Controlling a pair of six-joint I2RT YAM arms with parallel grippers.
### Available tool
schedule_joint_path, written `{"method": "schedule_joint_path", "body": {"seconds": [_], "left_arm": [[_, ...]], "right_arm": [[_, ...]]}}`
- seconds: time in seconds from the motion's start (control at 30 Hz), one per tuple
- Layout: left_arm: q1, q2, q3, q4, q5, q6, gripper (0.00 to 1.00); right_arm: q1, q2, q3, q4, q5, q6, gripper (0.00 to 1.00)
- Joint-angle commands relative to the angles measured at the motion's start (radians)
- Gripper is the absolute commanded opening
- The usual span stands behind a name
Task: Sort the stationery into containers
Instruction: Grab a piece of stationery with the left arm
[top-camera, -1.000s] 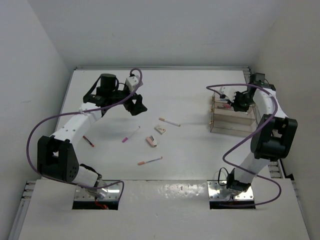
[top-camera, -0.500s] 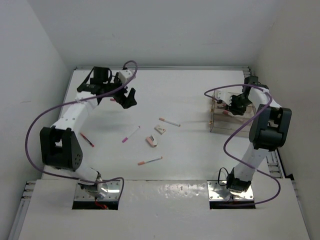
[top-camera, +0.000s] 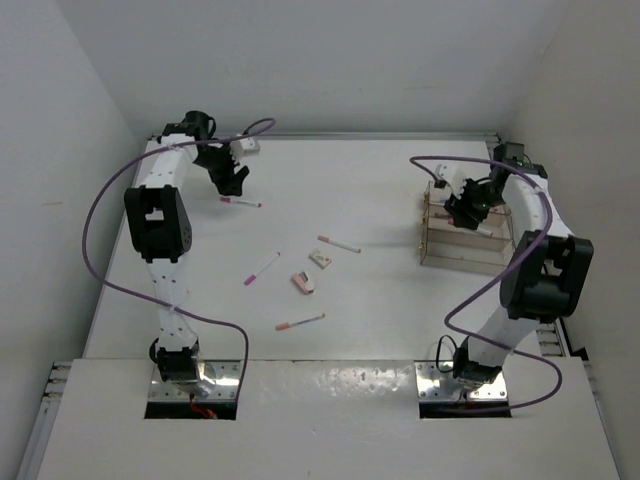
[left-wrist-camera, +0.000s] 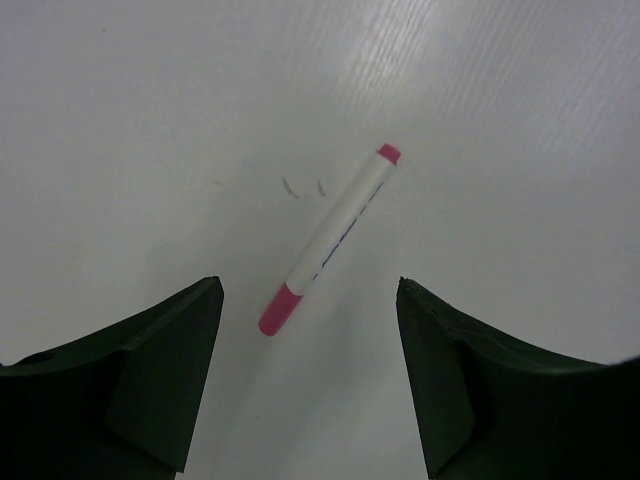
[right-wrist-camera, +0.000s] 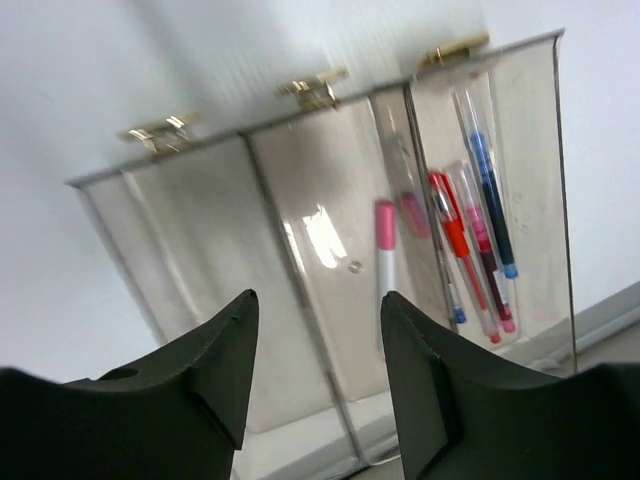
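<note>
at the far left corner of the table (top-camera: 400, 180), the left gripper (top-camera: 232, 180) is held wide apart with nothing in it. in its wrist view a white pen with pink ends (left-wrist-camera: 330, 237) is seen lying flat on the table just ahead of the gap between the jaws, untouched. it is judged to be the next piece to be picked up.

towards the middle, three more pens are left loose: a pink pen (top-camera: 262, 268), an orange-tipped pen (top-camera: 300, 322) nearest the arm bases, and a white pen (top-camera: 339, 244) further right. an eraser (top-camera: 303, 283) and a second eraser (top-camera: 321, 259) are seen between them, near each other but apart.

at the right, the clear box (top-camera: 465, 240) is found with the right gripper (top-camera: 463, 208) hanging over it, its jaws partly parted and nothing gripped. in the right wrist view a pink-capped pen (right-wrist-camera: 385, 262) is seen inside the middle slot, and a bundle of blue, red and pink pens (right-wrist-camera: 480, 230) is stored in the rightmost slot; the left slot appears empty.

the task is judged to be roughly half done: five pens and both erasers are yet to be sorted.
</note>
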Motion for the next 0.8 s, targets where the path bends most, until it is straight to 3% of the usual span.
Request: {"method": "schedule_joint_path", "body": {"seconds": [0.0,0.23,0.63,0.7,0.77], "left_arm": [[0.032,0.017,0.041,-0.033,0.03,0.109,0.76],[0.041,0.085,-0.008,0.076,0.019,0.109,0.78],[0.053,0.214,0.006,0.057,0.021,0.105,0.78],[0.053,0.23,0.006,0.006,0.012,0.127,0.71],[0.053,0.238,-0.012,-0.046,0.009,0.144,0.56]], "right_arm": [[0.012,-0.1,0.0,-0.095,-0.176,0.118,0.51],[0.052,-0.232,-0.094,-0.146,-0.278,0.183,0.52],[0.079,-0.245,0.015,-0.244,-0.338,0.255,0.51],[0.085,-0.246,0.021,-0.241,-0.341,0.264,0.5],[0.093,-0.243,0.029,-0.231,-0.347,0.28,0.49]]}}
